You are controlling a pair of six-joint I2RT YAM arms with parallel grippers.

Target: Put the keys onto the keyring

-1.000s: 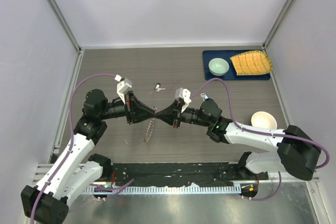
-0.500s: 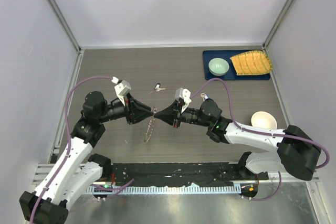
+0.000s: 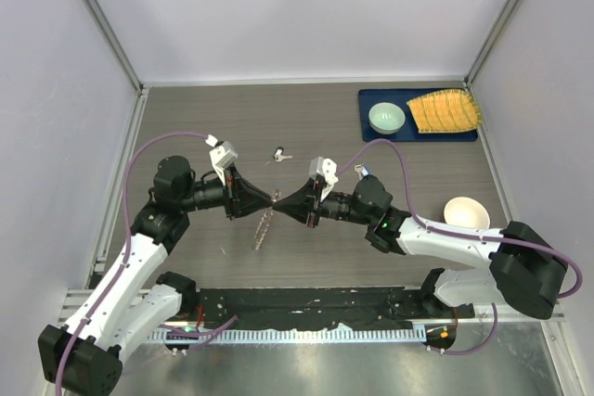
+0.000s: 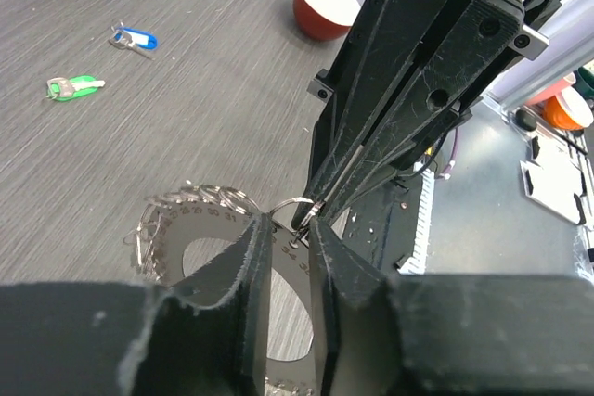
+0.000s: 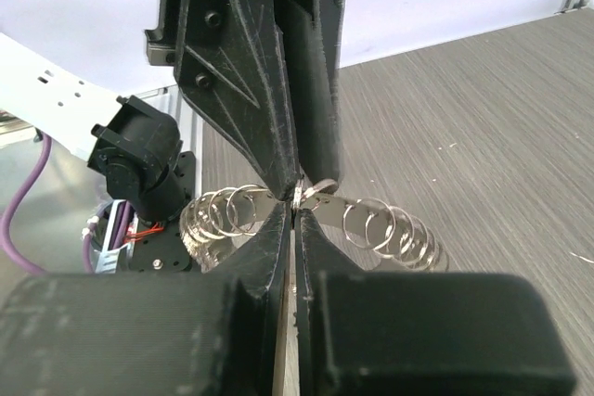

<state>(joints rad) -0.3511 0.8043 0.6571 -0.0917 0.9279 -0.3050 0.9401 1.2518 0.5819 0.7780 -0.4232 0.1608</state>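
The keyring (image 3: 264, 227) hangs edge-on above the table between my two grippers, which meet tip to tip. It is a flat numbered disc (image 4: 186, 229) rimmed with several small split rings (image 5: 390, 224). My right gripper (image 5: 294, 206) is shut on one small ring at the disc's edge. My left gripper (image 4: 288, 220) faces it with fingers slightly apart, closing on a small ring. A green-headed key (image 4: 72, 87) and a blue-headed key (image 4: 135, 39) lie loose on the table. From above, one key (image 3: 280, 154) lies behind the grippers and the blue one (image 3: 361, 171) by the right arm.
A dark blue tray (image 3: 371, 99) at the back right holds a pale green bowl (image 3: 386, 118) and a yellow ribbed item (image 3: 445, 110). A red bowl with a white inside (image 3: 465, 212) stands near the right arm. Walls enclose the table on three sides.
My left gripper drew back a little from the right one, then closed in again tip to tip. The right gripper and the hanging keyring stayed where they were.
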